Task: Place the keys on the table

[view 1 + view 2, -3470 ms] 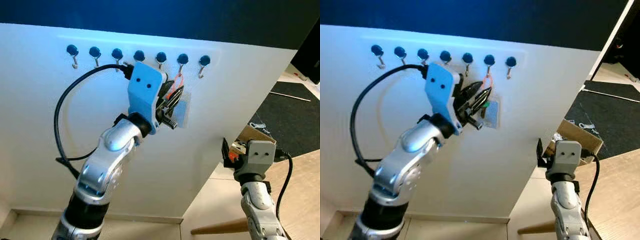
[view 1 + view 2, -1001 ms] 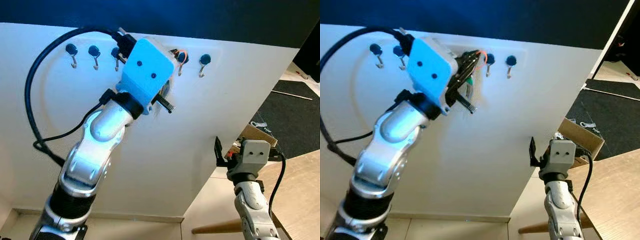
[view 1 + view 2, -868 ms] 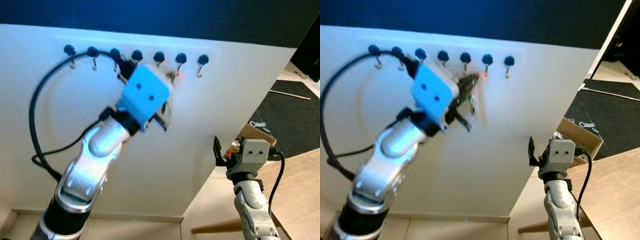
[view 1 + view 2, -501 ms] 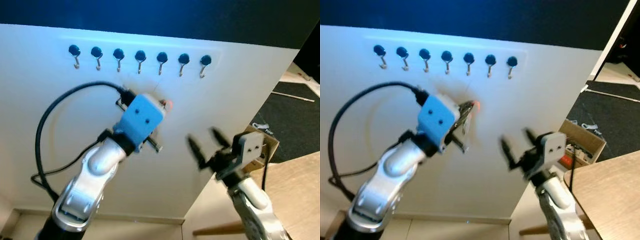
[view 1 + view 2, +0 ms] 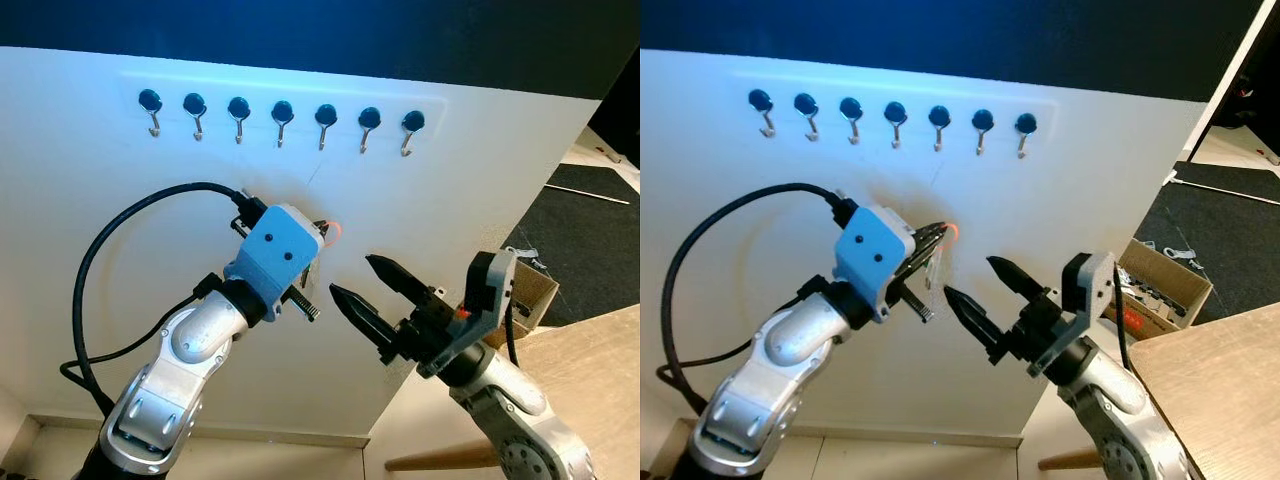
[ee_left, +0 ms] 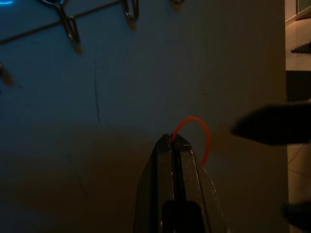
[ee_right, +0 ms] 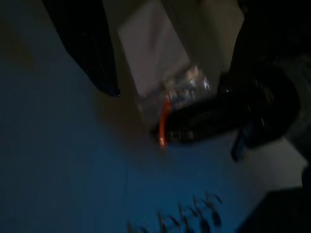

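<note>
The keys hang on an orange loop (image 5: 335,231) with a clear tag (image 5: 936,268), and my left gripper (image 5: 322,228) is shut on them. It holds them in front of the white wall, well below the row of hooks (image 5: 280,112). The left wrist view shows the shut fingertips (image 6: 176,141) with the orange loop (image 6: 200,127) sticking out beyond them. My right gripper (image 5: 352,277) is open, a short way to the right of and below the keys, with its fingers pointing at them. In the right wrist view the keys (image 7: 167,104) lie just ahead of one black finger (image 7: 85,43).
Several blue-knobbed hooks on the wall stand bare. A wooden table (image 5: 1220,380) is at the lower right, with an open cardboard box (image 5: 1160,285) on the floor behind it. A dark mat (image 5: 590,220) lies further right.
My left gripper lifted the keys off their hook and came down with them away from the row. My right arm swung up and leftward, its open fingers now pointing at the keys.
</note>
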